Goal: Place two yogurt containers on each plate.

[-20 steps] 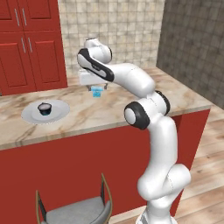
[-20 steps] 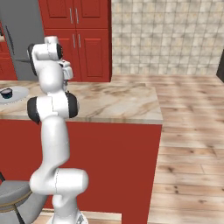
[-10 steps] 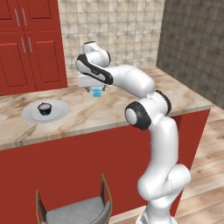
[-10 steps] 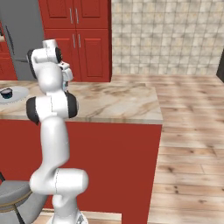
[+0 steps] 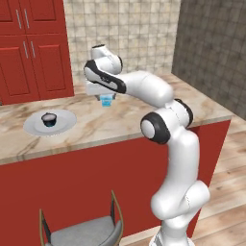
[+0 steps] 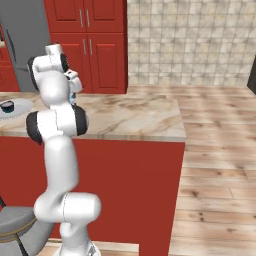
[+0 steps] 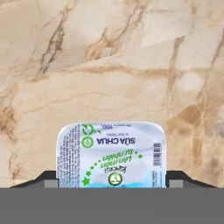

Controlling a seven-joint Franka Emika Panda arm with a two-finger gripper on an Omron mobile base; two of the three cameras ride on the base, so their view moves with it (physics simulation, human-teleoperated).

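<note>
two yogurt containers (image 7: pixel 111 155) and one plate (image 5: pixel 33 126) were in sight, the plate carrying a single small dark container (image 5: pixel 48 119) and lying on the marble counter (image 5: pixel 125 120) well off to the side of the gripper (image 5: pixel 106 99). the hand view alone showed the tub's printed foil lid with green lettering and a barcode, sitting squarely between the two dark fingertips (image 7: pixel 48 178), while the left base view alone showed the plate whole and the light-blue tub just below the hand; the right base view caught only part of the plate. the jaws stood either side of the tub, close to its walls, but whether they gripped it could not be told.
</note>
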